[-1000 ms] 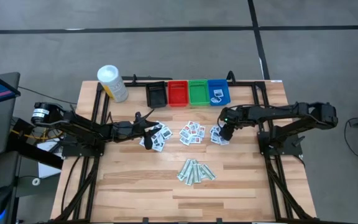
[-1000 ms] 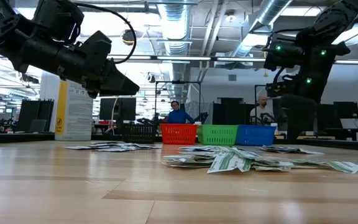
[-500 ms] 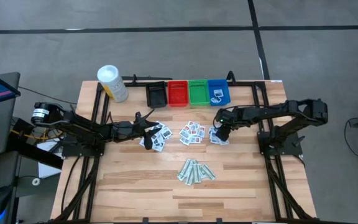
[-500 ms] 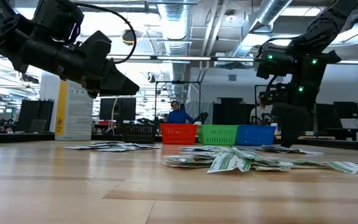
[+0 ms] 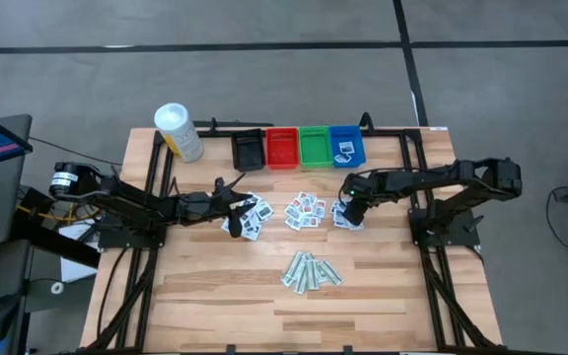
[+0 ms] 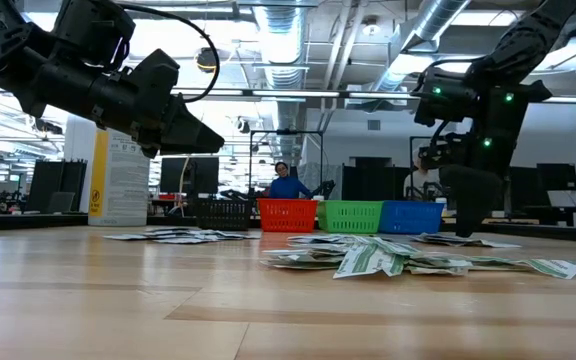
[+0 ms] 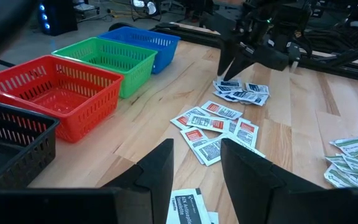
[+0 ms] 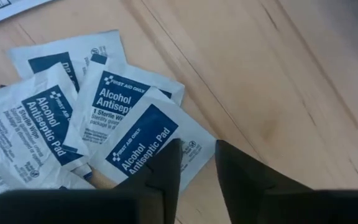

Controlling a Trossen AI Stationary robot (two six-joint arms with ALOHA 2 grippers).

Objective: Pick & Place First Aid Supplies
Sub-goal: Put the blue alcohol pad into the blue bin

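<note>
First aid supplies lie in four small heaps on the wooden table [image 5: 215, 296]. Blue-print packets [image 8: 129, 140], marked as alcohol antiseptic pads, lie under the right gripper [image 8: 196, 163]; some of them overlap, so their print is partly covered. Red-print packets [image 5: 306, 212] lie in the middle, dark-print packets [image 5: 248, 219] lie near the left gripper [image 7: 196, 163], and pale-green strips [image 5: 311, 271] lie nearer the front edge.

The right gripper is low over the blue-print heap, its two fingers with only a narrow gap, and the corner of one packet reaches up to that gap. If the fingers already pinch it, I cannot tell; the corner goes out of sight behind them.

The left gripper hovers beside the dark-print heap with a clear gap between its fingers and nothing between them. A packet below it is cut off at the picture edge.

At the back stand a black bin [image 5: 248, 151], red bin [image 5: 282, 148], green bin [image 5: 315, 147] and blue bin [image 5: 347, 146]; something white lies in the blue one, too small to read. A white canister [image 5: 177, 131] stands at the back left corner.
</note>
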